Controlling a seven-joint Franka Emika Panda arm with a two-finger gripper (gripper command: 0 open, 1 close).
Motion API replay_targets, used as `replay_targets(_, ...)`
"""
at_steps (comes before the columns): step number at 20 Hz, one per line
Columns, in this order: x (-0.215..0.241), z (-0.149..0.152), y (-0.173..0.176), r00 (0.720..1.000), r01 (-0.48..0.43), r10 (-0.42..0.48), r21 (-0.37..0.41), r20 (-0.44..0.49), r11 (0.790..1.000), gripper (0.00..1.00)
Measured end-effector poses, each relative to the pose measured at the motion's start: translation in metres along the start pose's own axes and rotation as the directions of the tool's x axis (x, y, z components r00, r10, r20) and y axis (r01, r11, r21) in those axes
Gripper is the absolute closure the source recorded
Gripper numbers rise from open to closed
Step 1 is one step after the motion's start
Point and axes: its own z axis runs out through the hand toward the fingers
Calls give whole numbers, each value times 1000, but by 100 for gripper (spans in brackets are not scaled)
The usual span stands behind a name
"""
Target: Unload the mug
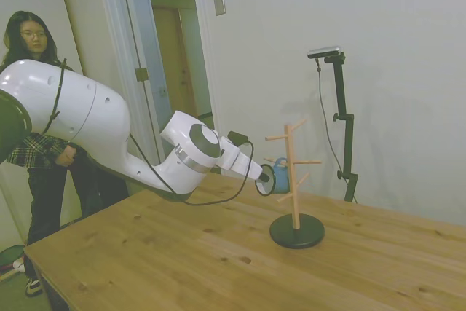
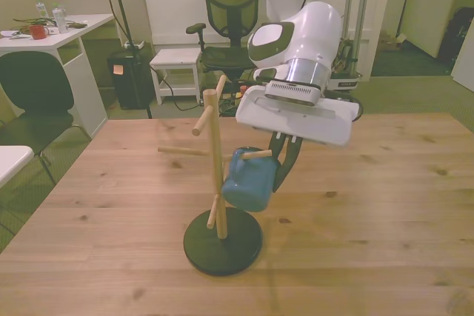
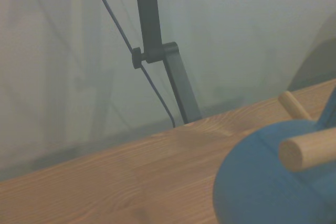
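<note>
Item: blue enamel-style mug (image 2: 246, 178), hung on a peg of the wooden peg stand (image 2: 215, 175), centre frame, above the table (image 2: 385, 212). Rigid, light, glossy, likely slippery; best held by the rim or wall. End effector (image 2: 284, 164) sat against the mug; fingers closed on its rim.

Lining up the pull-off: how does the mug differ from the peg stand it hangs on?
The mug is blue and squat; the peg stand is bare wood, tall and thin. The mug hangs tilted on a peg, clear of the table; the stand is upright on a black round base. The gripper is at the mug.
</note>
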Motion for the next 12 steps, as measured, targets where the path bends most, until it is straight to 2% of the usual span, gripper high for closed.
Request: replay_targets(12,2,-12,-8,1000,-3,3,21,-1,1000,100)
